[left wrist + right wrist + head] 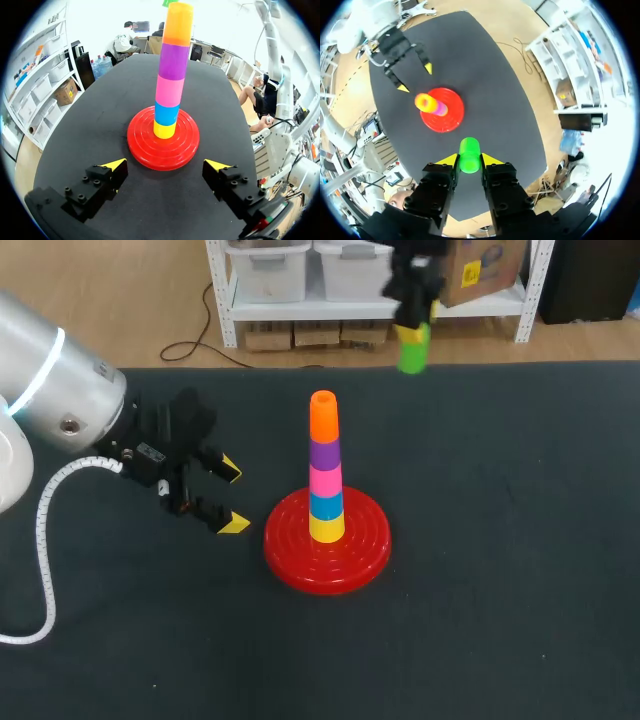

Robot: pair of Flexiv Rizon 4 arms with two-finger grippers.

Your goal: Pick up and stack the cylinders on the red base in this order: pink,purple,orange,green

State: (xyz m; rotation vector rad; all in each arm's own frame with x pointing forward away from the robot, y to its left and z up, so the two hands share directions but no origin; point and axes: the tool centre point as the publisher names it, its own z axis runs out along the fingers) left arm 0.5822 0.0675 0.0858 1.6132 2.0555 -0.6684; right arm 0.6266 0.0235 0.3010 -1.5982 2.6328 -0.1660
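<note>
A red base holds a stack of yellow, blue, pink, purple and orange cylinders. My right gripper hangs high above the table's far side, shut on the green cylinder. From the right wrist view the green cylinder sits between the yellow tips of my right gripper, with the stack far below and ahead. My left gripper rests open just left of the base; in its own view the left gripper faces the base and the stack.
The black table carries nothing else. Its far edge runs just beneath my right gripper. The left arm's white cable loops over the table's left side.
</note>
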